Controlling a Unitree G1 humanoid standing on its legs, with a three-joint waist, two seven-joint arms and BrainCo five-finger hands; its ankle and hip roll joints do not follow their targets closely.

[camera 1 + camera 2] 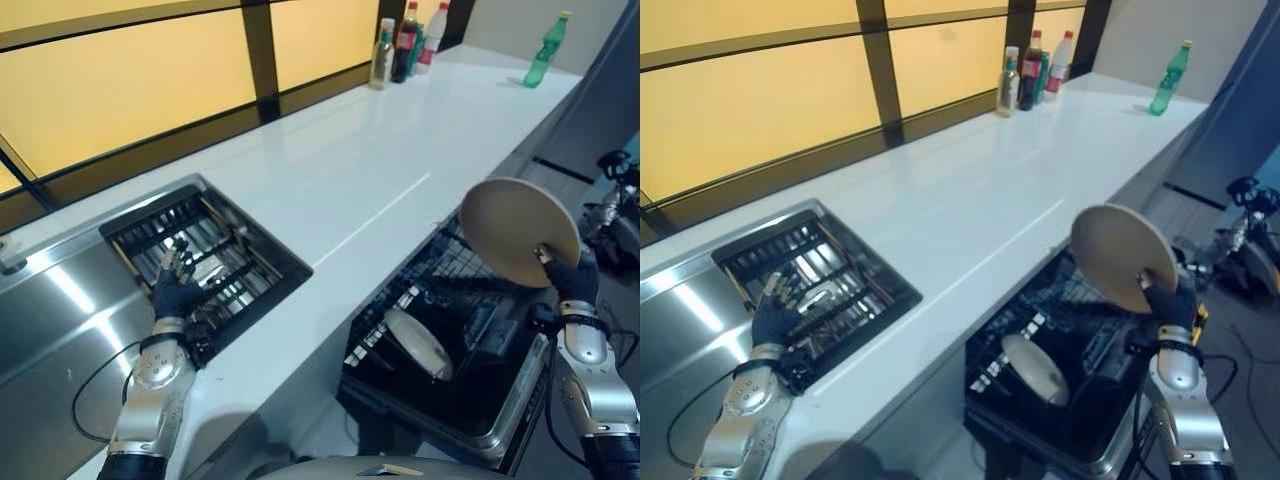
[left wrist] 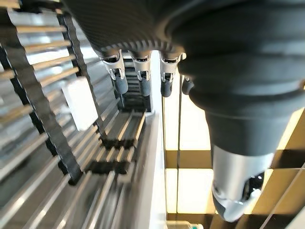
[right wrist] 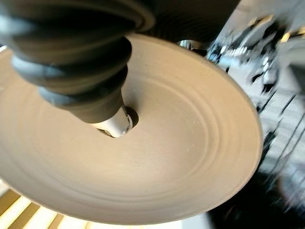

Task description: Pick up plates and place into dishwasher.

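My right hand is shut on the rim of a beige plate, holding it tilted on edge above the open dishwasher rack. The right wrist view shows the plate with my thumb pressed on its face. A white plate stands in the lower rack. My left hand hovers with relaxed, spread fingers over the black rack set in the sink, holding nothing.
A white counter runs between the sink and the dishwasher. Several bottles stand at its far end and a green bottle stands alone at the far right. A steel drainboard lies left of the sink rack.
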